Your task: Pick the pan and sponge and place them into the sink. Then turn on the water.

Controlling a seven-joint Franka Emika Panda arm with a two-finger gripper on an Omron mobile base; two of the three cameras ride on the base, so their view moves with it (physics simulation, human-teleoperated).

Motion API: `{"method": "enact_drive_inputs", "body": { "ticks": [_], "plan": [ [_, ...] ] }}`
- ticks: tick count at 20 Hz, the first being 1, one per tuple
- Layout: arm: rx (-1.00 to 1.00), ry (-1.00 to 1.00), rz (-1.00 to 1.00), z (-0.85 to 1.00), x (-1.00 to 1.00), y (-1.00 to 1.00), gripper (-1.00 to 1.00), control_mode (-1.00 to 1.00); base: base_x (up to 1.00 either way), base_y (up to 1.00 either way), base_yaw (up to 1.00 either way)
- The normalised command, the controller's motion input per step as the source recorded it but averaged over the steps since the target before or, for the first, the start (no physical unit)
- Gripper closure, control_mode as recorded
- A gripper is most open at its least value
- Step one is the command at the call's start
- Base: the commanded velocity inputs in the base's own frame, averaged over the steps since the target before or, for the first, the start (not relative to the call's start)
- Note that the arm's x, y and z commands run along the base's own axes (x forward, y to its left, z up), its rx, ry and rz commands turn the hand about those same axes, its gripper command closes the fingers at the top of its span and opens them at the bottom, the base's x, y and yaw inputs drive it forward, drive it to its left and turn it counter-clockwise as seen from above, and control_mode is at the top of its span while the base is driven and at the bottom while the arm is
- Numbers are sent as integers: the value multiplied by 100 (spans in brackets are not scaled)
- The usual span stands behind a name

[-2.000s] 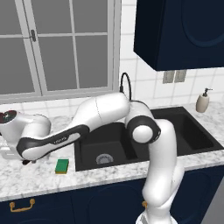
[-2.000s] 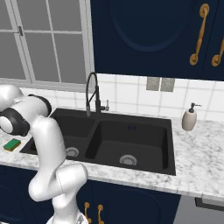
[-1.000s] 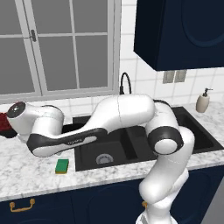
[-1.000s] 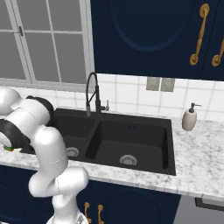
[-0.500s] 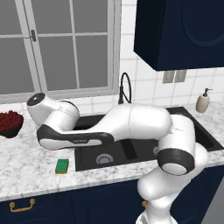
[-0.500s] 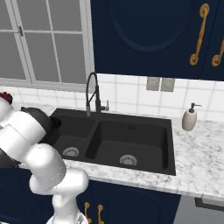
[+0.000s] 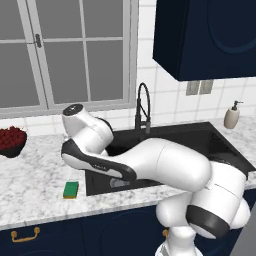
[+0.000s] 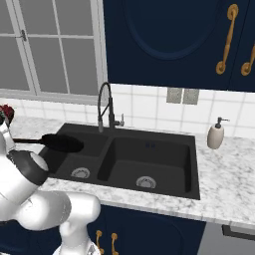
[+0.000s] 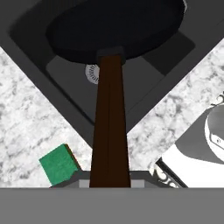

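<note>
The black pan [image 8: 63, 143] hangs level above the left basin of the black sink [image 8: 149, 154], its long reddish-brown handle [image 8: 27, 141] pointing left toward my arm. In the hand view the pan [image 9: 114, 29] sits over the basin's grey drain [image 9: 91, 73], and the handle [image 9: 109, 127] runs straight down into my gripper [image 9: 109, 180], which is shut on it. The green sponge [image 9: 59, 164] lies on the marble counter beside the handle; it also shows left of the sink's [image 7: 200, 137] front corner as the sponge [image 7: 71, 189]. No water runs from the arched faucet [image 8: 104, 107].
A dark bowl of red fruit [image 7: 10, 140] stands at the far left of the counter. A beige soap dispenser [image 8: 215, 135] stands right of the sink. The window and tiled wall are behind the faucet [image 7: 142, 107]; my arm [image 7: 150, 165] spans the sink's front.
My arm has swung right from the fruit bowl's end of the counter, carrying the pan from above the counter to over the left basin. The sponge has stayed put.
</note>
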Motion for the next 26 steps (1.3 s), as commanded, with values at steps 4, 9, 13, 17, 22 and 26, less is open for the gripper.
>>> {"method": "enact_drive_inputs", "body": {
  "ticks": [4,9,13,17,22,26],
  "plan": [
    [5,10,0,-23,14,-46,100,-100,0,0,0],
    [4,11,2,-14,31,-40,100,-100,0,0,0],
    [2,18,1,-13,31,-12,100,-100,0,0,0],
    [0,16,0,-16,40,0,100,-100,0,0,0],
    [0,7,0,-12,45,0,100,-100,0,0,0],
    [0,1,0,-28,44,0,100,-100,0,0,0]
  ]
}}
